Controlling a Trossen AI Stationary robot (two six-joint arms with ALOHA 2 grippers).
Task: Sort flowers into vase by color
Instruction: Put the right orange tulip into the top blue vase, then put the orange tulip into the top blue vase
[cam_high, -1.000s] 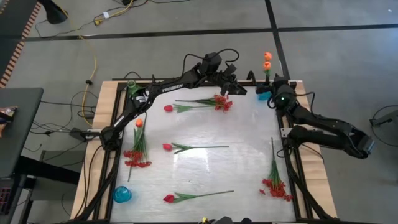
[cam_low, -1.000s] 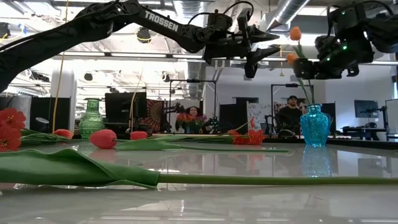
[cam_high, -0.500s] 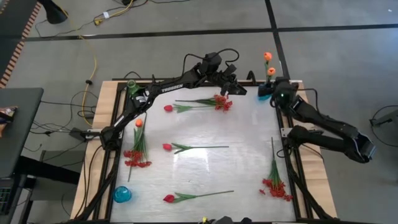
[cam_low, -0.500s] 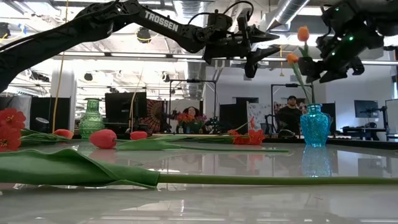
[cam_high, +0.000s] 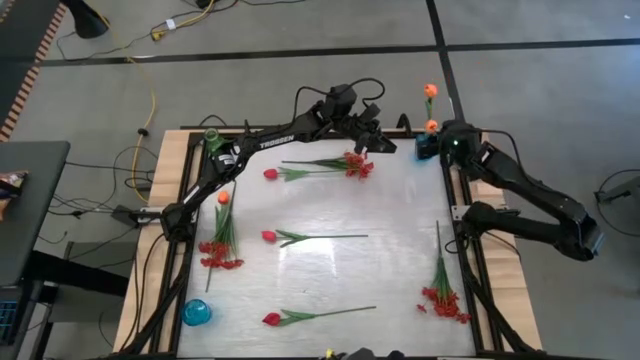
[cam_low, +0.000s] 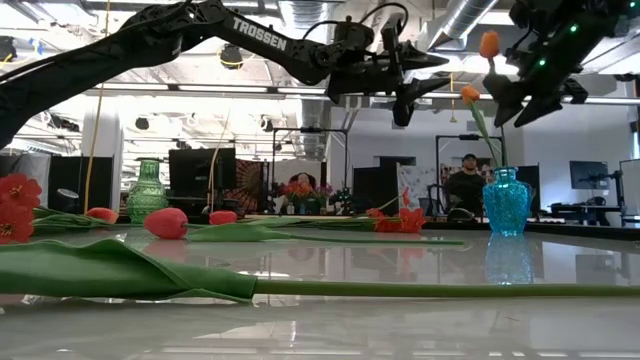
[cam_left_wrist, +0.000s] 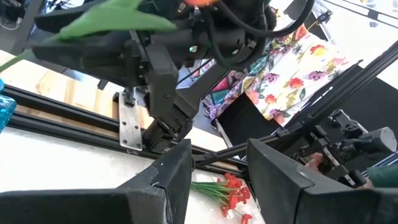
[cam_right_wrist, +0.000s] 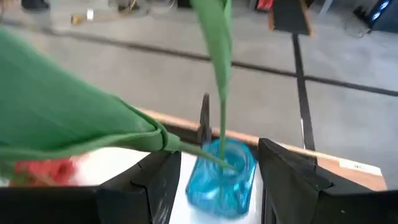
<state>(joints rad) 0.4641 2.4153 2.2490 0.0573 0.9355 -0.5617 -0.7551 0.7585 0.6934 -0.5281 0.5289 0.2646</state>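
Right gripper (cam_low: 535, 85): up above the blue vase (cam_low: 506, 202) at the far right corner of the table (cam_high: 400, 270); fingers parted, nothing between them in the right wrist view, only the vase and stems showing past them.
Left gripper (cam_left_wrist: 214, 171): held high over the far middle of the table, fingers apart, nothing in them; a red spray (cam_high: 352, 163) lies on the table below.
Orange tulips (cam_low: 487, 45): two standing in the blue vase, stems down in its neck, blooms up; long axis near upright, leaning a little. Low view puts the upper bloom just beside the right gripper; contact cannot be told.
Step in hand: placing of an orange tulip looks done or all but done; the right arm is still turning above the vase.
Other orange tulip (cam_high: 222, 198): flat near the left edge, bloom toward the far side, beside a red spray (cam_high: 218, 250) whose blooms point the opposite way.
Pinkish-red tulips (cam_high: 270, 236): three lying flat, long axes across the table, blooms toward the left.
Third red spray (cam_high: 444, 295): near the right edge, blooms toward the near side.
Other vases: green vase (cam_high: 211, 136) at far left corner, second blue vase (cam_high: 196, 313) at near left corner.
Next move, my reading: lift clear without snagging stems, then reach a flat-lying stem, fingers set across its long axis.
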